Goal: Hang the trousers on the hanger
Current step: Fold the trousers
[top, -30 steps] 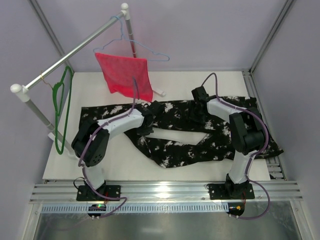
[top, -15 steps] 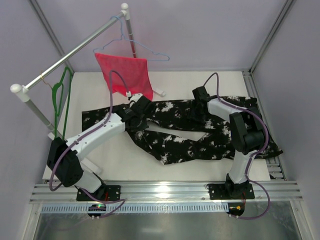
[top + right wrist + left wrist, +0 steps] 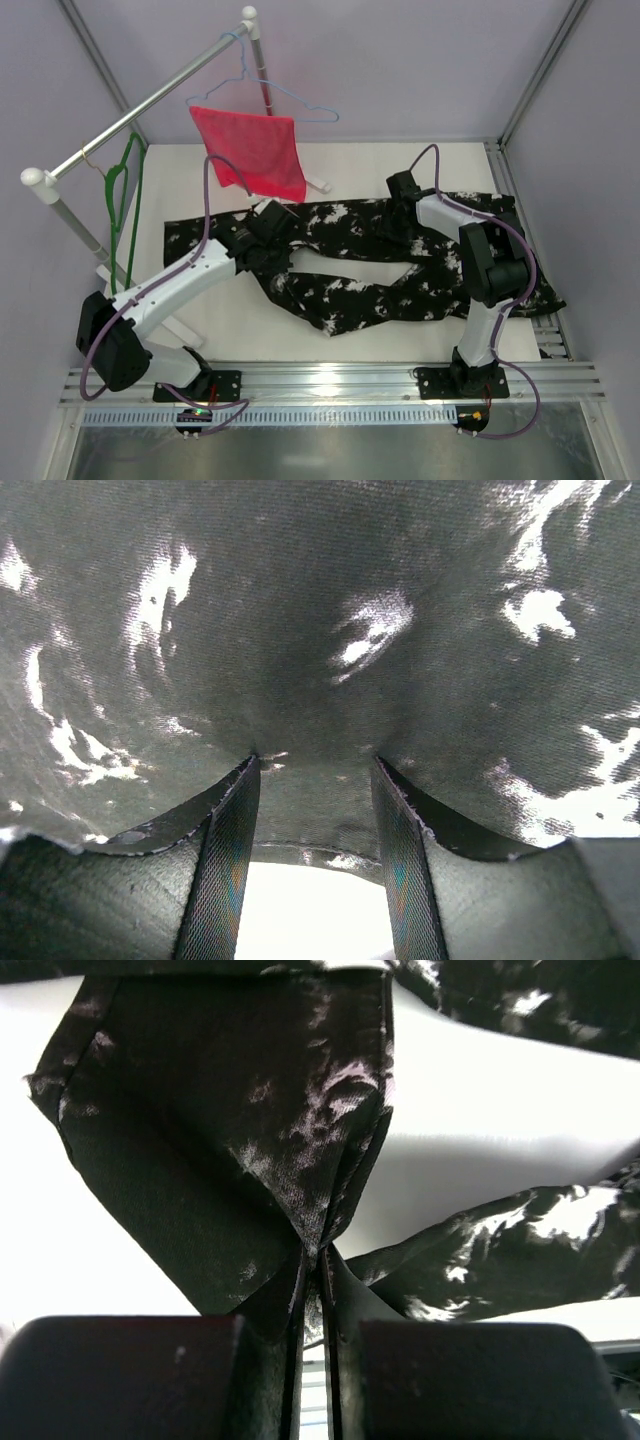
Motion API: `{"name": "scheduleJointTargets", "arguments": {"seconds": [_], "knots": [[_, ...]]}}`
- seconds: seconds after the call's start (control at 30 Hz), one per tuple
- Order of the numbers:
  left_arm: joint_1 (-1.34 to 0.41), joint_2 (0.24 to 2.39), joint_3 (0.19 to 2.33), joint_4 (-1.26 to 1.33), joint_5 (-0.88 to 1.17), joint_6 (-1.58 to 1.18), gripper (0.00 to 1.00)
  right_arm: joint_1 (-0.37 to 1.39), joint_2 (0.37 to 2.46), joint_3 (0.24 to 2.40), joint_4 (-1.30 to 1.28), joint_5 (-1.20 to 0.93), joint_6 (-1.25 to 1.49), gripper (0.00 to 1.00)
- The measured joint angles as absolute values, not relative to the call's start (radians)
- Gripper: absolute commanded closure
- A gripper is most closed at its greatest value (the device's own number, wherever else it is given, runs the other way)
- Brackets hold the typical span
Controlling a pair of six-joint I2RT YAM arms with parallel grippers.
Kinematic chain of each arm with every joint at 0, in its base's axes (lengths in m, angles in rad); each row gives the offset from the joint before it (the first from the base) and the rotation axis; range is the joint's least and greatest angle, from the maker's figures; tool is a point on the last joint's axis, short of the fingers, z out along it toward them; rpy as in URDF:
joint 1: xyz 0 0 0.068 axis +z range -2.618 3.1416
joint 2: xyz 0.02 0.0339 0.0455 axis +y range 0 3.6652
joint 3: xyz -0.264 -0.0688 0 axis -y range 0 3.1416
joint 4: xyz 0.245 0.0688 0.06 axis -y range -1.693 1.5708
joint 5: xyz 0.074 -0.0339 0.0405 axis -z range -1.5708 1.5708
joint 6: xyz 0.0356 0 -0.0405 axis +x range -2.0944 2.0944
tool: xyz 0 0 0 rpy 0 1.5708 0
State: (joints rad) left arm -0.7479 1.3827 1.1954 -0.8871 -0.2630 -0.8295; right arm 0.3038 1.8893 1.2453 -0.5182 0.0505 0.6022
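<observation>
The trousers (image 3: 370, 290), black with white splotches, lie spread across the white table. My left gripper (image 3: 264, 236) is shut on a raised fold of them near their left middle. In the left wrist view the pinched fabric (image 3: 300, 1140) rises out of the closed jaws of that gripper (image 3: 318, 1260). My right gripper (image 3: 400, 214) is open, its fingertips pressed down on the trousers' upper right part. In the right wrist view the fabric (image 3: 330, 630) fills the picture in front of that gripper (image 3: 315, 765). The green hanger (image 3: 124, 215) hangs from the rail at the far left, apart from both grippers.
A slanted metal rail (image 3: 150, 100) on white posts crosses the back left. A red mesh cloth (image 3: 255, 150) hangs from a pale blue wire hanger (image 3: 300, 103) on it, just behind my left gripper. Grey walls enclose the table (image 3: 230, 330).
My left arm has stretched out and its gripper has risen, pulling the trousers' fold with it. The right arm has not moved.
</observation>
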Motion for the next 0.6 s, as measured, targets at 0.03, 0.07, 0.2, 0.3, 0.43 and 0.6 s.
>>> {"name": "scheduleJointTargets", "arguments": {"seconds": [0.03, 0.07, 0.2, 0.3, 0.43, 0.6], "knots": [[-0.748, 1.375, 1.172, -0.879, -0.259, -0.830, 0.94, 0.303, 1.892, 1.250, -0.523, 0.051, 0.602, 0.48], [-0.748, 1.368, 1.142, -0.874, -0.255, -0.831, 0.94, 0.303, 1.893, 1.253, -0.527, 0.052, 0.602, 0.48], [-0.748, 1.361, 1.029, -0.868, -0.215, -0.834, 0.96, 0.303, 1.903, 1.271, -0.546, 0.060, 0.601, 0.48], [-0.754, 1.360, 0.989, -0.867, -0.182, -0.832, 0.97, 0.302, 1.909, 1.281, -0.558, 0.066, 0.601, 0.48], [-0.760, 1.304, 0.976, -0.839, -0.138, -0.825, 0.98, 0.297, 1.920, 1.300, -0.577, 0.076, 0.598, 0.48], [-0.760, 1.115, 0.978, -0.738, -0.113, -0.826, 1.00, 0.291, 1.925, 1.307, -0.585, 0.089, 0.593, 0.49]]}}
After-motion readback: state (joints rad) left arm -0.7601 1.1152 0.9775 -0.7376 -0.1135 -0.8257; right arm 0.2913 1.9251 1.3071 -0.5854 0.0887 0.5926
